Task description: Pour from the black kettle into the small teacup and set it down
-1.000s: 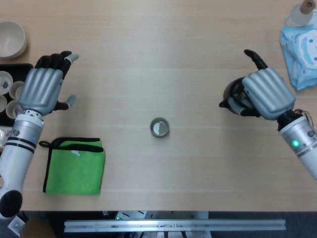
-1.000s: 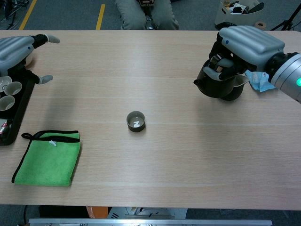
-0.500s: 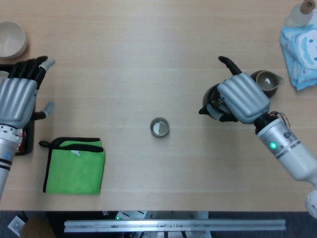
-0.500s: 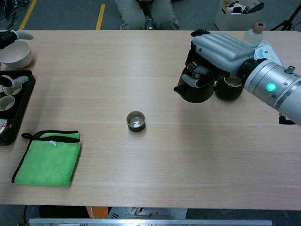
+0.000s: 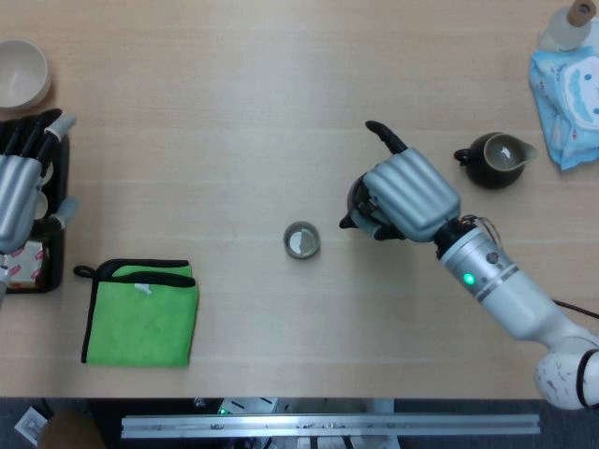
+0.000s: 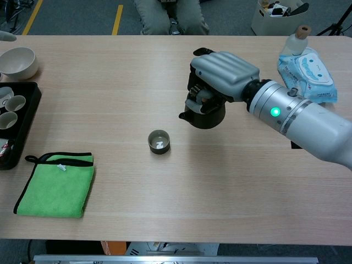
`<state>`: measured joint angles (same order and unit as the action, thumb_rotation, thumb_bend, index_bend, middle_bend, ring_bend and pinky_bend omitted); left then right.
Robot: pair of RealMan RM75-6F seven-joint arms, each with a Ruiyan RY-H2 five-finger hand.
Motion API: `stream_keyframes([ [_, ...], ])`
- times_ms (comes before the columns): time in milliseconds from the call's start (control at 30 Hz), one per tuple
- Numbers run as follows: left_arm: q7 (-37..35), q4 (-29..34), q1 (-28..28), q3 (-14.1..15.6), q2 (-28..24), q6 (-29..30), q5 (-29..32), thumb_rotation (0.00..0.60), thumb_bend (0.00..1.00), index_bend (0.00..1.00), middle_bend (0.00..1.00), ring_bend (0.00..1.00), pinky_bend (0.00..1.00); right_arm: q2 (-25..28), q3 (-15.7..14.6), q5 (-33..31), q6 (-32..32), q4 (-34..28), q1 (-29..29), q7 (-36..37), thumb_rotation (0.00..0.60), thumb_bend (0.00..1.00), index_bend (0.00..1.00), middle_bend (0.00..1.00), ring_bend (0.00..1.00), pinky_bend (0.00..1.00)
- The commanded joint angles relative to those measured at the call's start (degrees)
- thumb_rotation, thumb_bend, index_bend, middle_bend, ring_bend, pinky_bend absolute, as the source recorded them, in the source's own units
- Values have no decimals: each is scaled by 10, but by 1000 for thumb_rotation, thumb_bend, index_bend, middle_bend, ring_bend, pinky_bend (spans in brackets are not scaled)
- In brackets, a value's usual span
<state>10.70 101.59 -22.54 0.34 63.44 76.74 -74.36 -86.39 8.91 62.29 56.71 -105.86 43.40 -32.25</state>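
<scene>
My right hand (image 5: 404,196) grips the black kettle (image 5: 359,202) from above, and only the kettle's left side and spout show under the fingers. In the chest view the kettle (image 6: 205,114) hangs under the right hand (image 6: 223,74) with its spout pointing left. The small teacup (image 5: 301,240), grey and round, stands on the table left of and nearer than the spout, apart from it; the chest view shows the teacup (image 6: 158,142) too. My left hand (image 5: 19,182) is at the far left edge over the tray, fingers straight, holding nothing.
A green cloth (image 5: 140,323) lies at the front left. A black tray (image 6: 31,112) with small cups and a beige bowl (image 5: 21,73) sit at the left edge. A dark pitcher (image 5: 496,159) stands right of my hand. A blue wipes pack (image 5: 571,94) and a bottle (image 6: 297,36) are far right.
My right hand has carried the kettle leftward from the right side to just right of the teacup, uncovering the dark pitcher. My left hand has drawn back to the left edge.
</scene>
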Motion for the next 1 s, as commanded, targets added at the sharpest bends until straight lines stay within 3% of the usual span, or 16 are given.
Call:
stream_keyframes([
  [33, -2, 2, 5, -2, -4, 2, -4, 600, 283, 110, 116, 111, 126, -20, 0, -13, -4, 13, 13, -15, 584, 383, 1000, 935, 852, 2],
  [567, -11, 7, 30, -12, -12, 2, -23, 600, 282, 110, 115, 111, 126, -77, 2, -77, -14, 57, 74, -94, 585, 383, 1000, 935, 852, 2],
  [1000, -18, 6, 44, -19, -13, -1, -31, 600, 282, 110, 113, 112, 126, -91, -5, -105, -7, 63, 122, -167, 589, 383, 1000, 935, 852, 2],
])
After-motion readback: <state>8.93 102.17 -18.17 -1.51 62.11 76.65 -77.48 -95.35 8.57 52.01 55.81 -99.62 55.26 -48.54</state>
